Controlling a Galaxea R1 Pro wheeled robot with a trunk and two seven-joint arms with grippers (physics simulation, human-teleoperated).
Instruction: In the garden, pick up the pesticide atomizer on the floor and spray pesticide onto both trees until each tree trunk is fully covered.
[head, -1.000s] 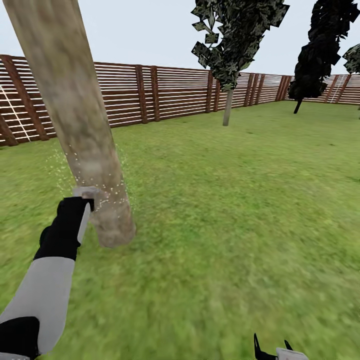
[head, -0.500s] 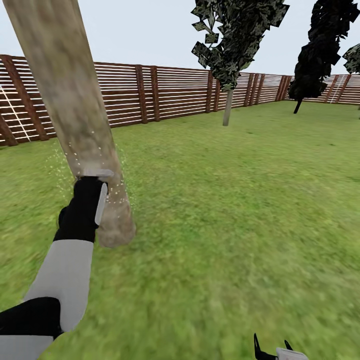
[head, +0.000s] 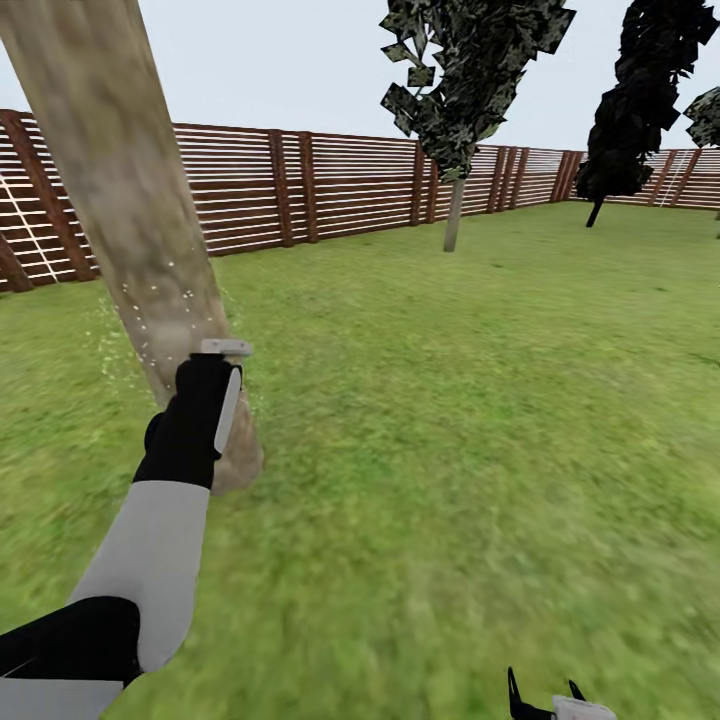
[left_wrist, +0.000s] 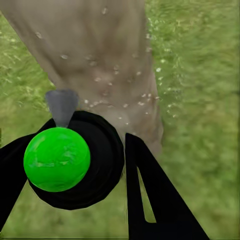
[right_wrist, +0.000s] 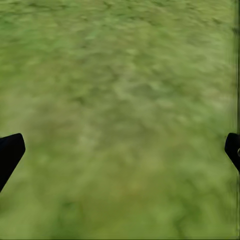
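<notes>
Your left gripper (left_wrist: 75, 165) clamped on the black, green-capped atomizer (left_wrist: 57, 159), grey nozzle facing the speckled grey-beige trunk (left_wrist: 100, 60) — your right gripper (right_wrist: 120, 150) spread wide over grass (right_wrist: 120, 90).

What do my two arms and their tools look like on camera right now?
The left arm has a light grey forearm shell between black joint sections, ending in a black wrist with a pale grey plate. The left tool has flat, black, wedge-shaped fingers. The right tool shows pointed black fingertips on a pale grey body.
</notes>
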